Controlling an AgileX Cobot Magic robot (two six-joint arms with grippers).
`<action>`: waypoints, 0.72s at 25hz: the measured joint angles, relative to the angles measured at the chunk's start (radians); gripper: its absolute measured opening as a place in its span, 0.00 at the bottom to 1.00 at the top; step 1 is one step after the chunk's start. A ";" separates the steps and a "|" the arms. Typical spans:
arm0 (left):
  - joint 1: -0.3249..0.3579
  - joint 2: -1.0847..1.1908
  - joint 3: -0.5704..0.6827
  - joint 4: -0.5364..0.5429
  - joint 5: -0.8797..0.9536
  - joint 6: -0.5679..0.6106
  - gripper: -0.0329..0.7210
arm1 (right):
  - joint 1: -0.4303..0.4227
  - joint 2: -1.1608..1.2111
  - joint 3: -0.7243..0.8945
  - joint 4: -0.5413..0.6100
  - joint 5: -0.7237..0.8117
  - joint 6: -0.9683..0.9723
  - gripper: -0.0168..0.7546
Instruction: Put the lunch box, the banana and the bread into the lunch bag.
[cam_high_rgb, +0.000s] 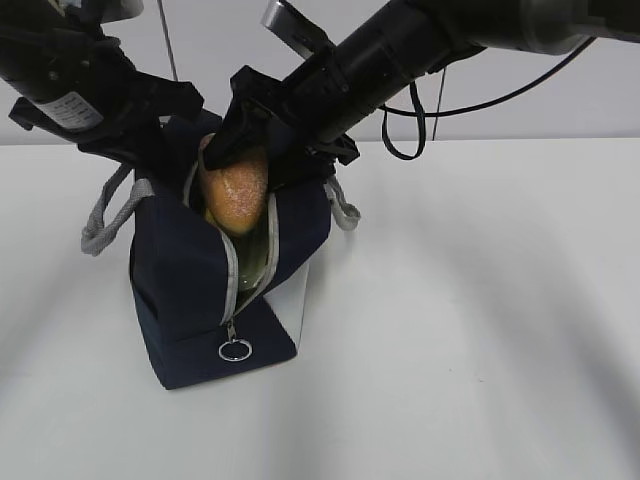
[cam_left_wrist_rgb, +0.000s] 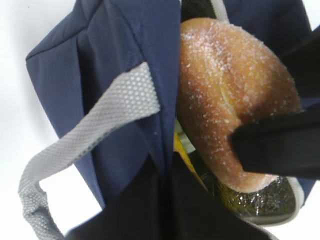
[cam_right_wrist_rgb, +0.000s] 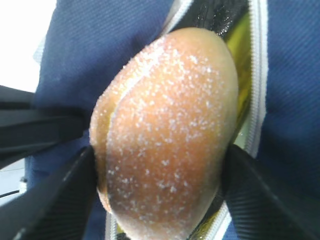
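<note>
The navy lunch bag (cam_high_rgb: 180, 270) stands on the white table with its zipper open. My right gripper (cam_high_rgb: 255, 160) is open around the golden-brown bread (cam_high_rgb: 235, 185), which stands on end in the bag's mouth, partly inside. In the right wrist view the bread (cam_right_wrist_rgb: 165, 135) fills the space between the two black fingers of that gripper (cam_right_wrist_rgb: 157, 190). My left gripper (cam_high_rgb: 165, 150) is shut on the bag's upper left edge; in the left wrist view it (cam_left_wrist_rgb: 167, 200) pinches a fold of the navy fabric (cam_left_wrist_rgb: 115, 50). A yellow sliver of banana (cam_left_wrist_rgb: 184, 152) shows under the bread (cam_left_wrist_rgb: 225, 90). The lunch box is hidden.
Grey webbing handles (cam_high_rgb: 105, 215) (cam_high_rgb: 343, 210) hang on both sides of the bag. The metal ring pull (cam_high_rgb: 235, 350) hangs at the low front end of the zipper. A shiny lining (cam_left_wrist_rgb: 260, 205) shows inside the opening. White table (cam_high_rgb: 470, 330) lies to the right.
</note>
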 joint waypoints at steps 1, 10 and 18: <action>0.000 0.000 0.000 0.000 0.000 0.000 0.04 | 0.000 0.000 0.000 0.000 0.000 -0.001 0.76; 0.000 0.000 0.000 0.000 0.001 0.000 0.04 | 0.000 0.000 0.000 -0.032 0.006 -0.005 0.77; 0.000 0.000 0.000 0.000 0.001 0.000 0.04 | 0.000 0.000 0.000 -0.055 0.006 -0.016 0.81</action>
